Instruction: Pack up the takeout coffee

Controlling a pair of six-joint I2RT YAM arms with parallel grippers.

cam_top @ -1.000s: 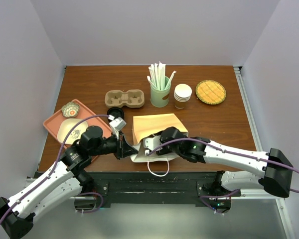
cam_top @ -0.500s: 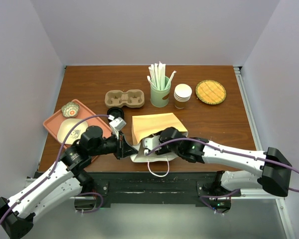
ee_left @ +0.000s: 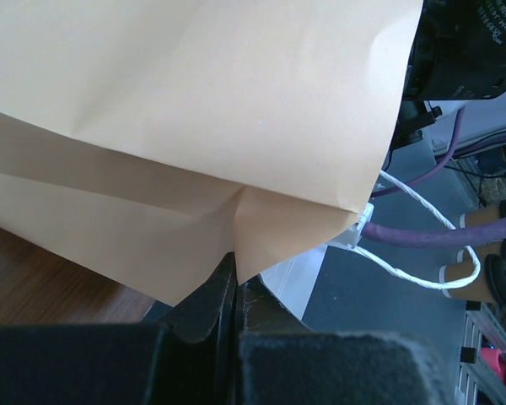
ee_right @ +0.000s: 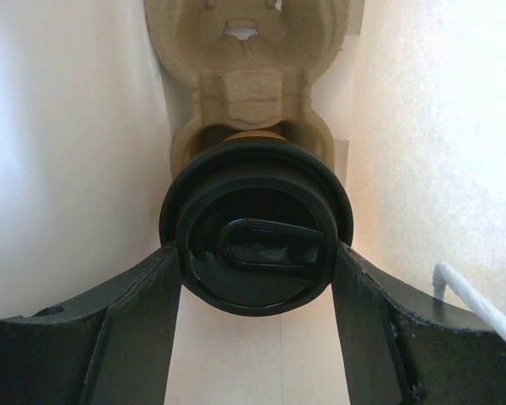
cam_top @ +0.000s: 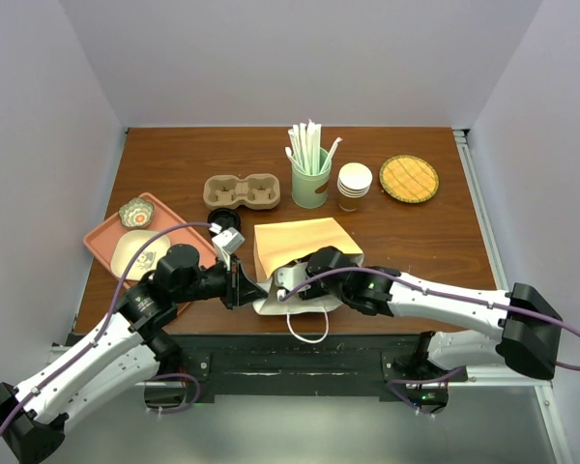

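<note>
A tan paper bag (cam_top: 304,240) lies on its side at the table's near edge, mouth toward the arms. My left gripper (cam_top: 246,287) is shut on the bag's edge, pinching the paper (ee_left: 194,101) between its jaws (ee_left: 234,261). My right gripper (ee_right: 257,253) reaches into the bag's mouth; its fingertips are hidden in the top view. In the right wrist view the takeout coffee (ee_right: 257,232) shows as a round black lid held between both fingers. The cup sits in a pulp cup carrier (ee_right: 244,76) inside the bag.
A second pulp carrier (cam_top: 242,190), a green cup of straws (cam_top: 311,179), a stack of white-topped cups (cam_top: 354,186) and a woven coaster (cam_top: 409,179) stand at the back. A pink tray (cam_top: 111,237) with a small bowl (cam_top: 134,213) is left. A loose black disc (cam_top: 222,218) lies beside it.
The bag's top has shifted slightly to the left and my right gripper has moved a little with it. The left arm has held still.
</note>
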